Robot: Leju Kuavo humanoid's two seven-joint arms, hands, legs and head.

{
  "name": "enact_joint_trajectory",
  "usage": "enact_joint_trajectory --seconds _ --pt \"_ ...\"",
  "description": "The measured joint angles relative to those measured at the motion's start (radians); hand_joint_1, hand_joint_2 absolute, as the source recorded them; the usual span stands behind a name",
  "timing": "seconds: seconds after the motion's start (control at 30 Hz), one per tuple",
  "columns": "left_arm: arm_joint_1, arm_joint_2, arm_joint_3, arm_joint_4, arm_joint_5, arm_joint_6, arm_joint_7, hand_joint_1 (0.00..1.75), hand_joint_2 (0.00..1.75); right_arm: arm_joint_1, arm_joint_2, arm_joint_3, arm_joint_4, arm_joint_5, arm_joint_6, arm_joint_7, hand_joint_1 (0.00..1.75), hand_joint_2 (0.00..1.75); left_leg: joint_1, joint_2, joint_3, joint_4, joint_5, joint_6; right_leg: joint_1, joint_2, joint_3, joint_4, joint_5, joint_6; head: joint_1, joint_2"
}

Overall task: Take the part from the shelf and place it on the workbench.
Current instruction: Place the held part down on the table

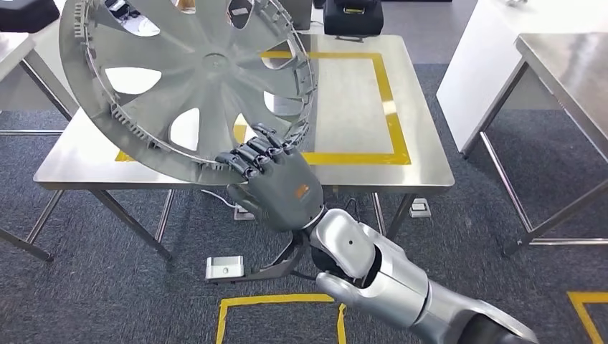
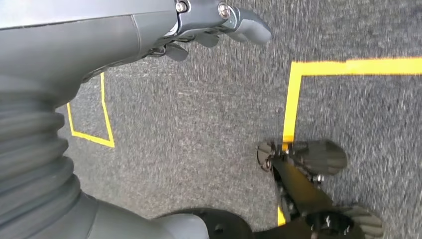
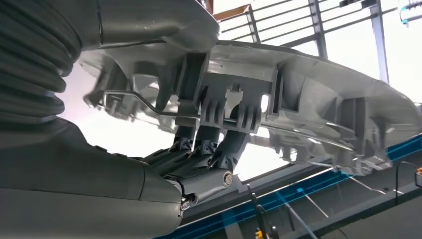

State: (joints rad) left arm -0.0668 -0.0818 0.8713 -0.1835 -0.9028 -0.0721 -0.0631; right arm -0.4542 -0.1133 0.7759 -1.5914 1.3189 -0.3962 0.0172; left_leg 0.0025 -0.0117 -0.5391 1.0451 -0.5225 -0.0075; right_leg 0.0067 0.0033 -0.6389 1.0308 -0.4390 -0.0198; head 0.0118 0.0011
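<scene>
Right hand [image 1: 276, 183]: fingers curled over rim of grey wheel cover [image 1: 186, 79], holding it tilted above surface [image 1: 358, 165] near its front edge. Left hand [image 2: 219, 22]: hanging over carpet, fingers curled, holding nothing.

The wheel cover [image 1: 193, 79] looks like matt grey plastic, smooth on its spokes and ribbed with moulded clips at the rim. The right hand [image 1: 276, 183] gripping it is matt dark grey, on an arm [image 1: 387, 276] of glossy silver. The workbench [image 1: 423, 168] is brushed steel, marked with yellow tape [image 1: 391, 100]; the floor [image 1: 107, 301] is rough grey carpet.
</scene>
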Motion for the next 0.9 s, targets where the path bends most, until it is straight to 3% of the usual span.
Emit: enact_joint_trajectory --seconds 0.07,0.17,0.23,0.27,0.33,0.4,0.53,0.6,0.7,0.73,0.77,0.8,0.83,0.9 --pt "-0.001 0.0 0.0 0.0 0.0 0.0 0.0 0.0 1.75 -0.001 0.002 0.0 0.0 -0.001 0.002 0.002 1.75 1.75 0.0 0.002 -0.019 0.051 -0.006 -0.009 -0.005 0.0 0.022 -0.006 -0.005 -0.011 -0.003 0.0" --pt "-0.003 -0.002 0.0 0.001 -0.001 0.0 0.0 0.0 1.75 -0.001 0.003 0.0 0.001 -0.001 0.006 0.002 1.75 1.75 0.005 0.004 -0.126 0.219 -0.066 -0.022 -0.008 0.0 0.043 -0.008 -0.022 -0.021 -0.007 0.0" --pt "0.0 -0.002 0.0 0.001 -0.002 0.0 0.002 0.0 1.75 0.0 0.003 0.0 0.001 0.0 0.007 0.001 1.75 1.75 0.008 0.005 -0.177 0.266 -0.081 -0.027 -0.01 0.003 0.058 -0.008 -0.036 -0.019 -0.007 0.0" --pt "0.001 -0.001 0.0 0.001 -0.003 0.0 0.002 0.0 1.75 0.0 0.003 0.0 0.001 0.0 0.008 0.002 1.75 1.75 0.009 0.005 -0.177 0.239 -0.056 -0.028 -0.011 0.004 0.069 -0.007 -0.045 -0.016 -0.007 0.0" --pt "0.002 0.001 0.0 0.0 -0.004 0.0 0.002 0.0 1.75 0.0 0.003 0.0 0.001 -0.001 0.013 0.004 1.75 1.75 0.012 0.006 -0.143 0.112 0.036 -0.029 -0.015 0.005 0.091 -0.006 -0.064 -0.008 -0.007 0.0" --pt "0.002 0.001 0.0 0.001 -0.007 0.0 0.002 0.0 1.75 0.0 0.003 0.0 0.002 -0.001 0.017 0.004 1.75 1.75 0.01 0.007 -0.113 0.015 0.083 -0.021 -0.014 0.005 0.103 -0.003 -0.081 0.004 -0.01 0.0" --pt "0.003 0.001 0.0 0.002 -0.012 0.0 0.002 0.0 1.75 0.0 0.003 -0.001 0.003 0.0 0.018 0.006 1.75 1.75 0.009 0.006 -0.094 -0.006 0.081 0.011 -0.012 0.005 0.107 0.014 -0.09 0.028 -0.011 0.0" --pt "0.003 0.002 0.0 0.002 -0.014 0.0 0.001 0.0 1.75 0.0 0.003 -0.002 0.005 -0.001 0.018 0.008 1.75 1.75 0.01 0.005 -0.08 -0.008 0.074 0.023 -0.015 0.003 0.069 0.084 -0.111 0.035 -0.008 0.0" --pt "0.001 0.003 0.0 0.001 -0.017 0.0 -0.001 0.0 1.75 0.0 0.002 -0.003 0.015 -0.007 0.02 0.012 1.75 1.75 0.006 0.005 -0.067 -0.008 0.058 0.031 -0.015 0.002 -0.05 0.258 -0.175 0.041 -0.005 0.0" --pt "0.002 0.003 0.0 0.001 -0.018 0.0 -0.001 0.0 1.75 0.0 0.001 -0.004 0.019 -0.01 0.022 0.013 1.75 1.75 0.004 0.004 -0.06 -0.008 0.051 0.032 -0.015 0.002 -0.076 0.279 -0.176 0.04 -0.005 0.0" --pt "0.002 0.003 0.0 0.001 -0.019 0.0 -0.001 0.0 1.75 0.0 0.001 -0.005 0.022 -0.014 0.024 0.014 1.75 1.75 0.002 0.004 -0.051 -0.008 0.043 0.031 -0.014 0.002 -0.084 0.265 -0.155 0.037 -0.005 0.0" --pt "0.002 0.003 0.0 0.001 -0.019 0.0 -0.001 0.0 1.75 -0.001 0.001 -0.007 0.025 -0.019 0.027 0.014 1.75 1.75 0.001 0.003 -0.04 -0.008 0.036 0.03 -0.013 0.002 -0.074 0.216 -0.114 0.031 -0.004 0.0" --pt "0.003 0.002 0.0 0.001 -0.019 0.0 -0.001 0.0 1.75 -0.004 0.001 -0.01 0.029 -0.025 0.031 0.013 1.75 1.75 0.001 0.002 -0.032 -0.008 0.028 0.029 -0.01 0.001 -0.054 0.146 -0.062 0.023 -0.004 0.0" --pt "0.002 -0.001 0.0 0.002 -0.019 0.0 -0.001 0.0 1.75 -0.014 0.001 -0.017 0.042 -0.041 0.04 0.011 1.75 1.75 0.0 -0.001 -0.02 -0.009 0.015 0.021 -0.001 0.0 -0.02 0.037 -0.014 0.01 -0.005 0.0"
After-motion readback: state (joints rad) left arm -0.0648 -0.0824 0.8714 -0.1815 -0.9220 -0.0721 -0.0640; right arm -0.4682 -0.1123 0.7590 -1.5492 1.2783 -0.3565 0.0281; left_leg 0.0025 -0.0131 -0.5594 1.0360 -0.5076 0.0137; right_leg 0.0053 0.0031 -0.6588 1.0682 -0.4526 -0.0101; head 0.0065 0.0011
